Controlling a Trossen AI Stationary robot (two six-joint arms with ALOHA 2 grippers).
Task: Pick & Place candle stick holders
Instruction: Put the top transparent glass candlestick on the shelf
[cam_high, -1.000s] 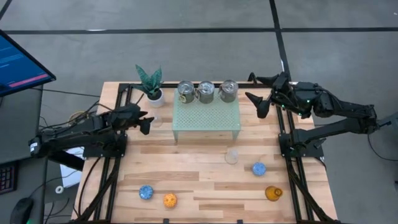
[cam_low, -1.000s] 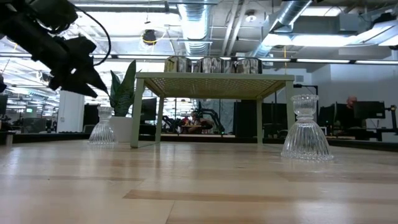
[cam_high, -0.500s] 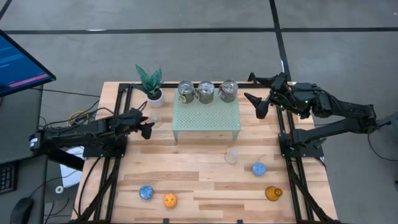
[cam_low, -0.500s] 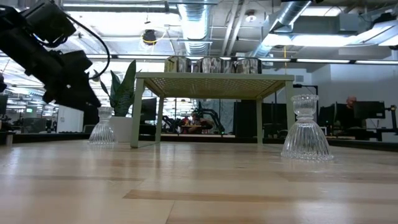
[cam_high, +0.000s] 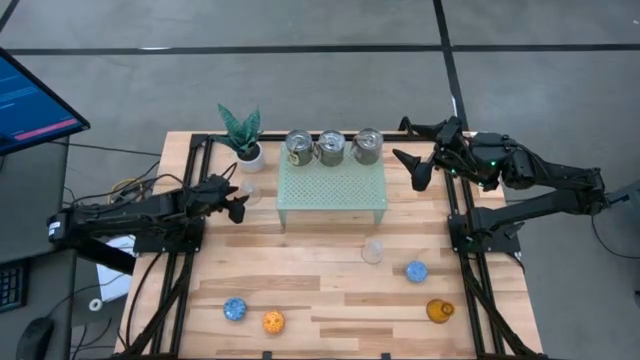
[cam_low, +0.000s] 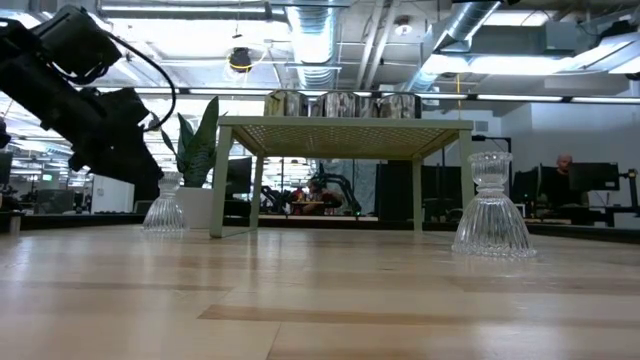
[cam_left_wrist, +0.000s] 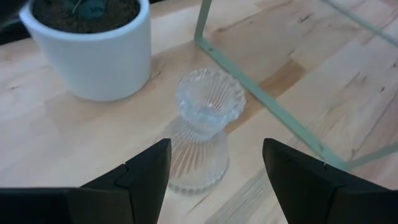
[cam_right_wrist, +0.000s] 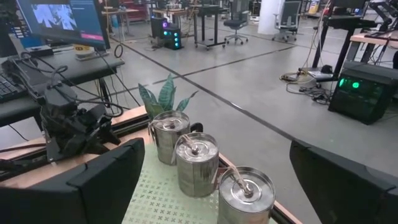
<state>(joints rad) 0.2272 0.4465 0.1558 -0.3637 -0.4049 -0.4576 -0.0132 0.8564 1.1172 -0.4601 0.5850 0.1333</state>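
The left claw (cam_high: 236, 200) is open, low over the desk (cam_high: 320, 290), with the clear glass holder (cam_high: 250, 189) standing upright between its fingers, just left of the green stand (cam_high: 333, 190); the right claw (cam_high: 412, 160) waits wide open right of it

Plant pot (cam_left_wrist: 93, 53), stand leg (cam_left_wrist: 261, 102) flank clear glass holder (cam_left_wrist: 202, 134).
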